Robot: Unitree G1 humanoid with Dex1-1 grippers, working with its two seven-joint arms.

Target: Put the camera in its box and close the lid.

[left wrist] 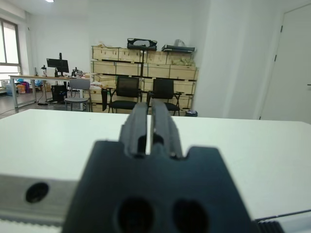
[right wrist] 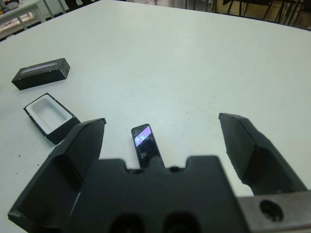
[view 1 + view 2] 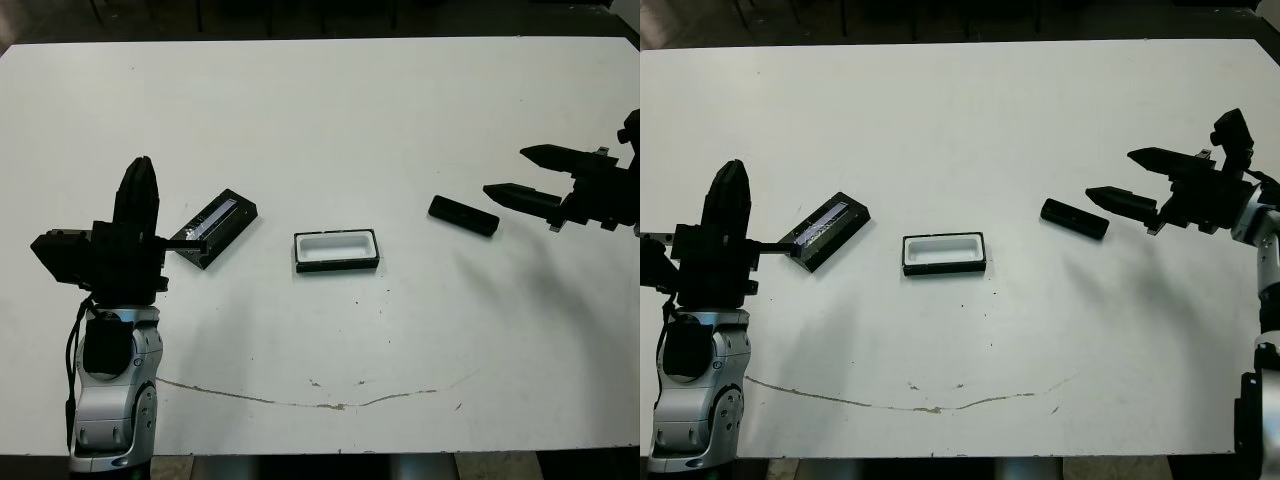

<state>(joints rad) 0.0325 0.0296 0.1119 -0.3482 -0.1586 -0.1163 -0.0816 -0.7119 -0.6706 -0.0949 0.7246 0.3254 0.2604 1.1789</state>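
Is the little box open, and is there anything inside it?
Open and empty. The box shows only its bare white lining. The lid lies apart on the table, and the camera lies on the box's other side.

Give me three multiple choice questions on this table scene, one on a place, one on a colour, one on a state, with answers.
1. What lies between the lid and the camera?
A. the box
B. a cup
C. nothing

2. What colour is the box lining?
A. red
B. white
C. green

3. How is the right gripper?
A. shut on the camera
B. shut on the lid
C. open

Answers: 1 A, the box sits midway on the table. 2 B, the tray's inside is white. 3 C, its fingers stand spread, the camera lying untouched on the table beyond them.
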